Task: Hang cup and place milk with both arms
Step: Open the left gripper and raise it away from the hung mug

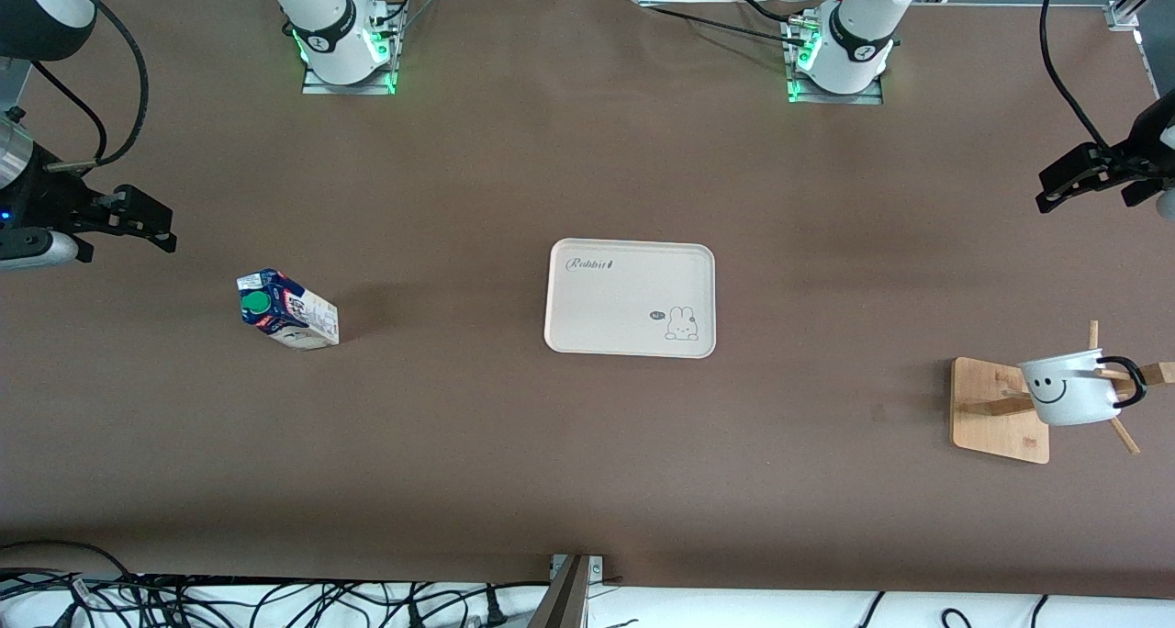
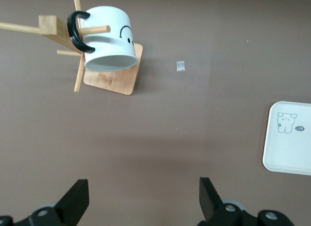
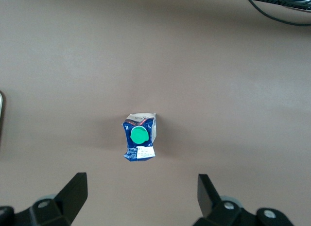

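Milk (image 1: 288,310) stands upright on the bare table toward the right arm's end, well apart from the white tray (image 1: 631,248) at the middle, and you have not touched it yet. Your right gripper (image 1: 139,217) hangs over the table near that end with its fingers spread wide and nothing between them; the right wrist view looks straight down on the carton's green cap (image 3: 139,135). Treat the carton as light and thin-walled: judging by its creased top, it will dent if you squeeze hard, and its glossy print may slip. You would do best to close on two flat side walls below the gable, around mid-height, not on the cap or the folded ridge. Your cup (image 1: 1068,389) already hangs by its black handle (image 1: 1130,379) on a peg of the wooden rack (image 1: 995,411) toward the left arm's end, mouth tilted sideways, so that half looks finished. It looks like hard glazed ware, so leave it alone; a knock could lift it off the peg. Your left gripper (image 1: 1083,177) waits up in the air over that end of the table, fingers apart and empty.
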`<move>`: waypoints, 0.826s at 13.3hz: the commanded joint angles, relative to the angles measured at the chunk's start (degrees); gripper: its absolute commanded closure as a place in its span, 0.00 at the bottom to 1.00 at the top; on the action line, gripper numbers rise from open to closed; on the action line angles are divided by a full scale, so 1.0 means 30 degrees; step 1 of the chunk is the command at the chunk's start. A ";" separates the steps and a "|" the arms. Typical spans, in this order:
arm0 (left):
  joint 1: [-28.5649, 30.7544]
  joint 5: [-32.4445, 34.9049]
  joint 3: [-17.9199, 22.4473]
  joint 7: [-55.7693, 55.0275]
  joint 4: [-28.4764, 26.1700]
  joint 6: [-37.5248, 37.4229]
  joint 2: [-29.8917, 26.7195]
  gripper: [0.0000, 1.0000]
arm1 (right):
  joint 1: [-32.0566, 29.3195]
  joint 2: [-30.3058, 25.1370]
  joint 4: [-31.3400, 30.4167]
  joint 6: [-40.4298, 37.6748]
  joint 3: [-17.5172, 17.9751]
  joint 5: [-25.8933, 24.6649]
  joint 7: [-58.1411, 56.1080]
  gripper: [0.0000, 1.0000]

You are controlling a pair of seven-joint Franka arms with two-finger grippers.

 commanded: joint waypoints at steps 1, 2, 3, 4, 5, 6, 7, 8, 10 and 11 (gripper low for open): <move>0.0062 -0.0412 0.0096 -0.0034 -0.0667 0.0748 -0.0359 0.00 | -0.0069 0.0047 0.0281 -0.0171 0.0046 0.0021 0.0181 0.00; 0.0062 -0.0850 0.0155 -0.0005 -0.0899 0.0748 -0.0359 0.00 | -0.0069 0.0047 0.0281 -0.0171 0.0046 0.0021 0.0181 0.00; 0.0033 -0.0913 0.0214 0.0025 -0.0930 0.0748 -0.0359 0.00 | -0.0069 0.0047 0.0281 -0.0171 0.0046 0.0021 0.0181 0.00; -0.0025 -0.0913 0.0243 -0.0120 -0.1018 0.0719 -0.0417 0.00 | -0.0069 0.0076 0.0281 -0.0171 0.0046 0.0021 0.0181 0.00; -0.0432 -0.0913 0.0679 -0.0035 -0.0990 0.0689 -0.0475 0.00 | -0.0069 0.0047 0.0281 -0.0171 0.0046 0.0021 0.0181 0.00; -0.1364 -0.0971 0.1582 0.0024 -0.0989 0.0689 -0.0418 0.00 | -0.0069 0.0076 0.0281 -0.0171 0.0046 0.0021 0.0181 0.00; -0.1896 -0.1001 0.1939 0.0199 -0.0989 0.0689 -0.0301 0.00 | -0.0069 0.0076 0.0281 -0.0171 0.0046 0.0021 0.0181 0.00; -0.1930 -0.1030 0.1943 0.0085 -0.0960 0.0747 -0.0097 0.00 | -0.0069 0.0076 0.0281 -0.0171 0.0046 0.0021 0.0181 0.00; -0.1930 -0.0972 0.1943 0.0112 -0.0639 0.0777 0.0663 0.00 | -0.0069 0.0047 0.0281 -0.0171 0.0046 0.0021 0.0181 0.00; -0.1901 -0.1088 0.1943 0.0142 -0.0290 0.0777 0.1015 0.00 | -0.0069 0.0047 0.0281 -0.0142 0.0046 0.0021 0.0181 0.00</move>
